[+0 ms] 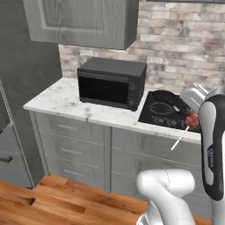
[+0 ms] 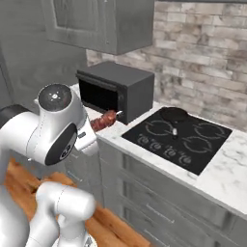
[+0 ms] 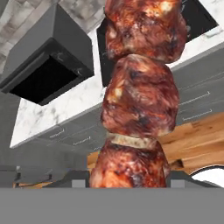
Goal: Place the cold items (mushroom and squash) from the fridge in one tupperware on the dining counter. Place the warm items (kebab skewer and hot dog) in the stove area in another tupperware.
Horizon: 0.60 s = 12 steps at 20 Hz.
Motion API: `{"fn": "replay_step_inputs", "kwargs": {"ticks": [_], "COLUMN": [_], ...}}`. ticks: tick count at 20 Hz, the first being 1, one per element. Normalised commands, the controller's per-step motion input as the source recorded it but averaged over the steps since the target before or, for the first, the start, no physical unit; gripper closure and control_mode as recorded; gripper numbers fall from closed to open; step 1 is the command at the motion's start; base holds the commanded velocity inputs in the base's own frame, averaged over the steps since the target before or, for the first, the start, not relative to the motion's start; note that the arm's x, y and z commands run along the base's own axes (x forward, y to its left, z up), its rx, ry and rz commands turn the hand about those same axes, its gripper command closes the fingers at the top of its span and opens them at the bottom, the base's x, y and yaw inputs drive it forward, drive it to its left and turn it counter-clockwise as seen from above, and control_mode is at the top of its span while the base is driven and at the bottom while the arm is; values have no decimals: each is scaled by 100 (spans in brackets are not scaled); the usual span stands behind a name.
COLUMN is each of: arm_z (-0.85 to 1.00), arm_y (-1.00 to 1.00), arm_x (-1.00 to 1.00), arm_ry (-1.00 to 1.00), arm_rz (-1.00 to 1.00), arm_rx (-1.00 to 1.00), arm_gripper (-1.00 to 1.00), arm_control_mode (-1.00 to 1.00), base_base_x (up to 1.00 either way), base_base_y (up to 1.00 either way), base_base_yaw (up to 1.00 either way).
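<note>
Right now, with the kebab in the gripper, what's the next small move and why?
Probably carry the kebab clear of the counter toward a tupperware. The gripper is shut on it and it hangs in the air off the counter's edge, so the pickup looks done.

The arm (image 2: 53, 130) is glossy white, built of rounded, tubular segments. In the right base view a dark grey disc caps the joint at about 10 o'clock, with a second dark round face just below it — faint lettering shows on it. In the left base view a long dark panel runs down the link (image 1: 213, 140) at 3 o'clock — small white markings on it, unreadable.
</note>
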Motion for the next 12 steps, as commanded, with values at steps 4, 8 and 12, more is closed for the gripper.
{"fn": "replay_step_inputs", "kwargs": {"ticks": [4,8,12], "arm_z": [0,0,0], "arm_y": [0,0,0], "arm_x": [0,0,0], "arm_ry": [0,0,0], "arm_rz": [0,0,0], "arm_rx": [0,0,0], "arm_gripper": [100,100,100], "arm_control_mode": [100,100,100], "base_base_x": [-59,-64,-66], "base_base_y": [-3,-12,-19], "base_base_yaw": [61,58,57]}}
